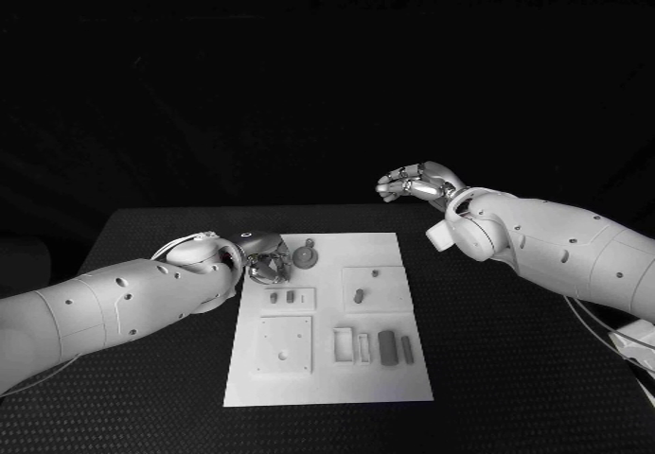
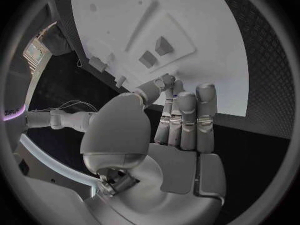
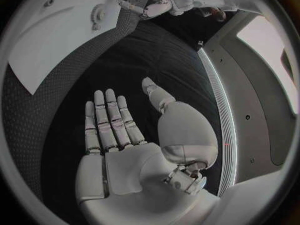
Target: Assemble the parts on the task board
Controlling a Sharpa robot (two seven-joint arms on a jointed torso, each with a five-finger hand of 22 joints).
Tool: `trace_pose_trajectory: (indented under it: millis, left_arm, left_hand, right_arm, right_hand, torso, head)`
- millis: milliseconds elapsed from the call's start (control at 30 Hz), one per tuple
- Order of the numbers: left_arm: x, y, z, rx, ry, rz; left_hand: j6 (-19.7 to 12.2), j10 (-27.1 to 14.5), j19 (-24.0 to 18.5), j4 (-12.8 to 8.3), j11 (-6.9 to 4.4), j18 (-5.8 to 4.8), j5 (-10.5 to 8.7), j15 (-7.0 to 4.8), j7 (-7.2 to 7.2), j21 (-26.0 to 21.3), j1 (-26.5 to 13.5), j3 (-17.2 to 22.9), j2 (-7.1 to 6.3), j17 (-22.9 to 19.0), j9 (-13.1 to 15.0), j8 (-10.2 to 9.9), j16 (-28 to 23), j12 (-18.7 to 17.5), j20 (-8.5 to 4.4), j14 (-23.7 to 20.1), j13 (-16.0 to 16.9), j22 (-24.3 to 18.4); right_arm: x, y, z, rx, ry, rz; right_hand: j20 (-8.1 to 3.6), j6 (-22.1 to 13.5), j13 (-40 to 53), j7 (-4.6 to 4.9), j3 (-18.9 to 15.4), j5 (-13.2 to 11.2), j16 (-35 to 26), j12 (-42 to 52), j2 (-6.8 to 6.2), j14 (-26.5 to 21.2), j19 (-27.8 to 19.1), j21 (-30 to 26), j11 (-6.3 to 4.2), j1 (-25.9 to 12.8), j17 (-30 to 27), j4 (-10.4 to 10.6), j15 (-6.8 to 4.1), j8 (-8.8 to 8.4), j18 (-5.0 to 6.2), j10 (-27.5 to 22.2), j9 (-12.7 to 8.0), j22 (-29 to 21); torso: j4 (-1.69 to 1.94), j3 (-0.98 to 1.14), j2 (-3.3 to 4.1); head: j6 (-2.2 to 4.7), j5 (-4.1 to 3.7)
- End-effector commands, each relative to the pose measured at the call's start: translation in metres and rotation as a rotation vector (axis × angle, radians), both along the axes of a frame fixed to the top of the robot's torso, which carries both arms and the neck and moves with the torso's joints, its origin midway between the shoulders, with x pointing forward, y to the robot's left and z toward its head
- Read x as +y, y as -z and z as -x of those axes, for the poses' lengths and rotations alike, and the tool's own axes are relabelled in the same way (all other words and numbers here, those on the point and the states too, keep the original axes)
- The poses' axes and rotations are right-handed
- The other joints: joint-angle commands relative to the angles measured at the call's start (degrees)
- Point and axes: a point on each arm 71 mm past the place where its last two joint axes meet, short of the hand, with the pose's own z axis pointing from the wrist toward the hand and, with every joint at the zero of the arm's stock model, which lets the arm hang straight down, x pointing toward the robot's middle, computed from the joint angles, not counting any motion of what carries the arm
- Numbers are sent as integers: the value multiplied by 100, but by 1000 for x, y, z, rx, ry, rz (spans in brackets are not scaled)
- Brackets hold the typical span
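The white task board [image 1: 342,374] lies flat in the middle of the table. My left hand [image 1: 266,267] sits at the board's upper left edge, right beside a round grey part with a tab [image 1: 308,253]. In the left wrist view this hand [image 2: 181,115] has its fingers straight and side by side, and the thumb tip meets the first fingertip over the board's edge [image 2: 206,45]. Whether anything is pinched there is hidden. My right hand [image 1: 420,183] hangs high beyond the board's far right corner. Its palm [image 3: 119,130] is bare and its fingers are close together.
On the board are two small pegs [image 1: 281,297], a single peg [image 1: 359,295], a square plate [image 1: 284,342] and long dark bars [image 1: 388,346]. Black table surrounds the board on all sides. The right wrist view shows a toothed round part [image 3: 97,15] by my left hand [image 3: 147,2].
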Motion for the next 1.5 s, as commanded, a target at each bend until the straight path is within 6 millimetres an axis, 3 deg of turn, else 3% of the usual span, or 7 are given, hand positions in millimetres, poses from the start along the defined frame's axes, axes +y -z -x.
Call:
trace_pose_trajectory:
  millis: [33,1500]
  left_arm:
    - [-1,1,0,5,12,-9]
    - [-5,9,1,42,31,-66]
  left_hand:
    - [9,-16,28,15,32,726,38,28,37,-31,-2,7,42,-11,4,17,9,26,-24,-12,4,101]
    - [11,-11,11,-15,32,725,35,30,34,-48,15,1,43,-43,3,32,12,32,-17,-37,8,104]
  right_arm:
    - [1,0,0,-2,-15,1]
    - [1,0,1,-2,-15,0]
  right_hand:
    - [10,-39,-11,224,-38,5,-25,-14,27,22,-12,-37,7,-22,7,4,24,27,-41,43,-8,8]
    - [9,-40,-25,224,-38,5,-34,-11,28,25,-8,-50,7,-24,19,5,25,32,-42,46,-12,21]
  torso:
    - [-3,1,1]
    - [-3,1,0]
  head:
    - [4,-3]
    - [-13,-21]
